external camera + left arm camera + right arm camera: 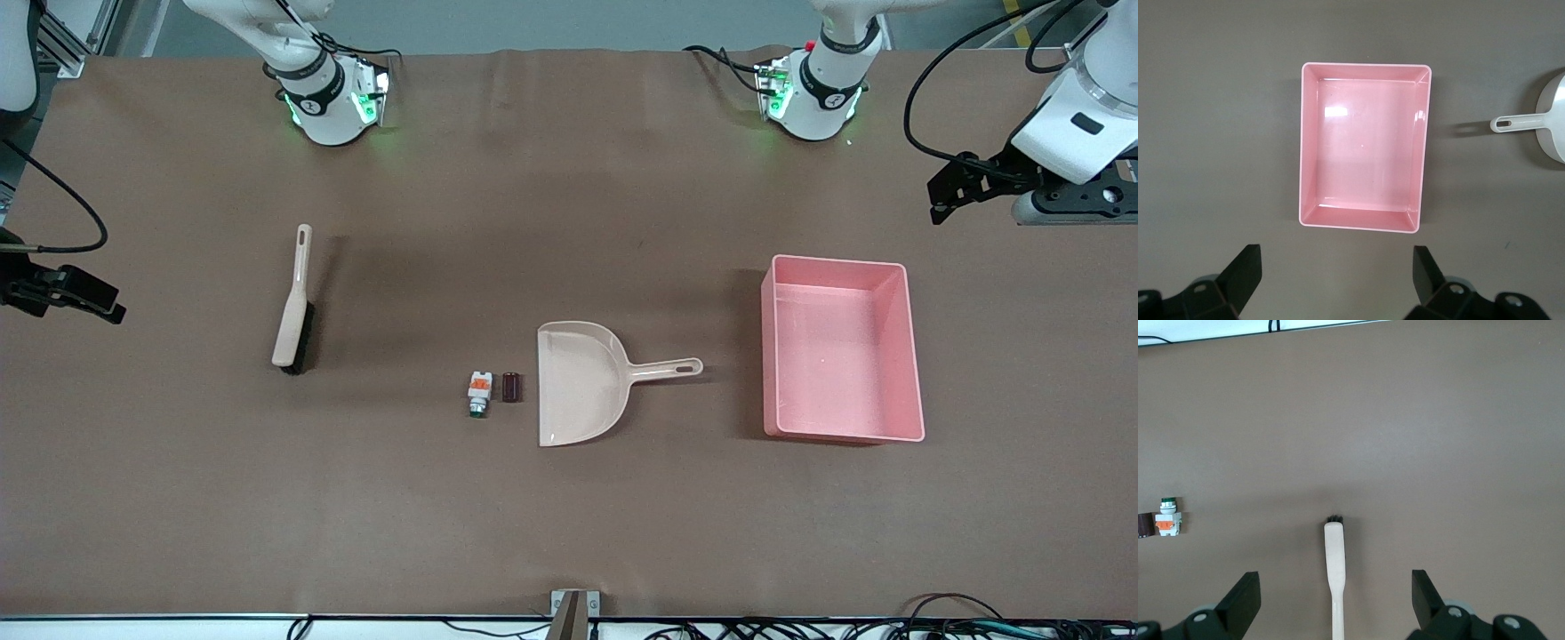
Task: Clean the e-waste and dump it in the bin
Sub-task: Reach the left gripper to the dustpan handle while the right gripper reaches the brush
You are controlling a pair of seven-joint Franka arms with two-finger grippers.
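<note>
The left gripper [942, 191] hangs released, its two fingers spread wide, above the tabletop [569, 516] at the left arm's end, at about 1 o'clock from the bin [916, 356] in the front view. The right gripper [76, 298] hangs likewise released above the right arm's end, at roughly 9 o'clock from the brush [292, 320].

Count: one pink bin, one beige dustpan [578, 382], one beige brush with black bristles, and two pieces of e-waste. The white component [479, 391], orange-topped and green-tipped, lies on the tabletop just beside the maroon cylinder [510, 387], which sits at 9 o'clock from the dustpan's open mouth, close to it but apart. The dustpan's handle points at 3 o'clock toward the bin.

The left wrist view shows the bin's bare pink floor and only the dustpan's handle end. The right wrist view shows the brush lengthwise, the white component whole and most of the cylinder; only the front view holds everything together.
</note>
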